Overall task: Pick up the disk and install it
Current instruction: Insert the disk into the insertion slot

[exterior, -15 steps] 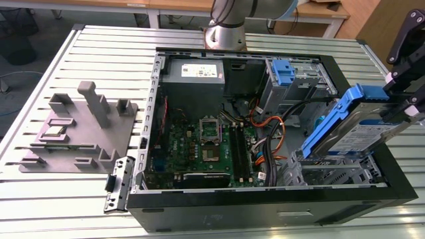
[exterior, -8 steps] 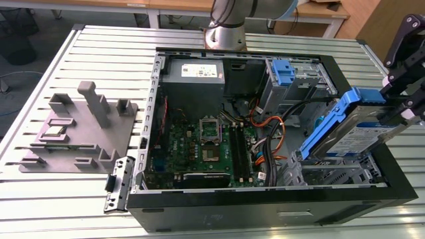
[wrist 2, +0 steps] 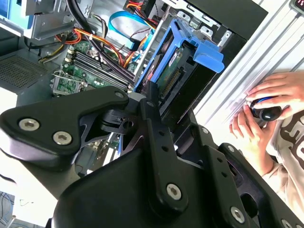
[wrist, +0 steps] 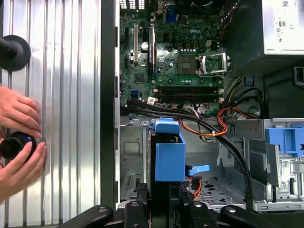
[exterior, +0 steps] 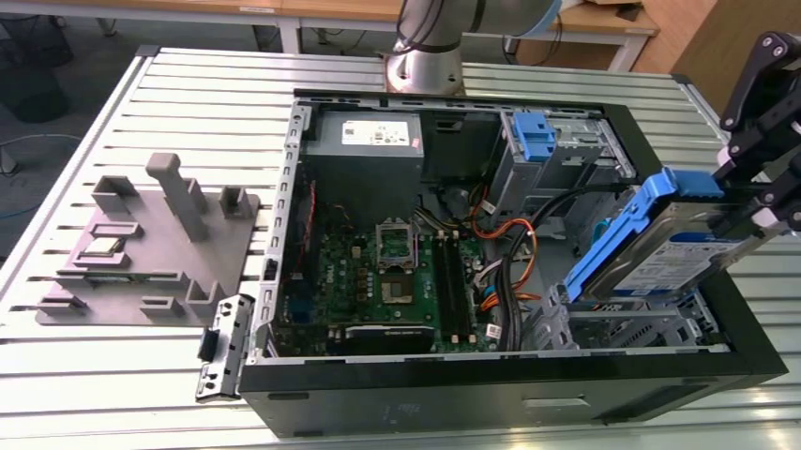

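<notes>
grips the disk [exterior: 695, 267] with the gripper [exterior: 751, 214], fingers closed on its raised end at the exterior view's right. holds it in the air and tilted, high end to the right, low end close above the metal drive bay [exterior: 626, 323] in the near right corner of the open computer case [exterior: 501, 373]; touching the bay or not, cannot tell. shows the silver face with the white-and-blue label turned up, and a blue side rail [exterior: 611, 242] along the edge toward the motherboard [exterior: 375, 272].

in the second wrist view, looks past the black gripper [wrist 2: 156, 102] along the disk [wrist 2: 167, 70], dark underside framed by blue rails, with a blue tab [wrist 2: 207, 54] at the end away from the fingers. in the first wrist view, sees the disk [wrist: 167, 156] edge-on over the bay, clamped in the gripper [wrist: 164, 199].

elsewhere in the case: grey power supply [exterior: 363, 136] at the far left, upright blue latch piece [exterior: 532, 136] at the far right, orange and black cables [exterior: 504, 230] between board and bay. left of the case on the slatted metal table [exterior: 126, 375], a grey fixture block [exterior: 138, 244] with upright posts. beyond the far side, the arm's base [exterior: 426, 47]. beside the case in both wrist views, a person's hands [wrist: 16, 114] [wrist 2: 266, 92] on the table around a black knob [wrist: 13, 146].
</notes>
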Motion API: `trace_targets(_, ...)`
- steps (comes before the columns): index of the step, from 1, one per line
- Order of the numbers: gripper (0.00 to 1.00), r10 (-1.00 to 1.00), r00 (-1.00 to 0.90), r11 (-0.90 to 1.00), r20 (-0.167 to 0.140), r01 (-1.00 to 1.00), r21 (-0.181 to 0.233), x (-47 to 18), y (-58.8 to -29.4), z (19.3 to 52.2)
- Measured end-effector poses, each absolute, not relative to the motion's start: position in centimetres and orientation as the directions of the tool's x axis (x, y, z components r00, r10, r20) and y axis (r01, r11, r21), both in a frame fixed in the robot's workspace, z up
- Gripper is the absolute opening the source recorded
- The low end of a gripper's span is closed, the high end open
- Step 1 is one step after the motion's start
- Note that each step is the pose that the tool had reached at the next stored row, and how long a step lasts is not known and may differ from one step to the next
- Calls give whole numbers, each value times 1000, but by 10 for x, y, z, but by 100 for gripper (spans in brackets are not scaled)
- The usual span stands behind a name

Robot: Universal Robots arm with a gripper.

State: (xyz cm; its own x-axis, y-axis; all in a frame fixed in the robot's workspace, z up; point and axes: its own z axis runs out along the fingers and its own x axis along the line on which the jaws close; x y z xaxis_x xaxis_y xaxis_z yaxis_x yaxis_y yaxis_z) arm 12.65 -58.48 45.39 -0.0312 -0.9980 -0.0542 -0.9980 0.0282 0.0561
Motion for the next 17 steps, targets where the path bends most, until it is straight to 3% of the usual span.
trace_targets(17, 35, -998, -31, 28, -54, -998, 56, 127, -585, 450)
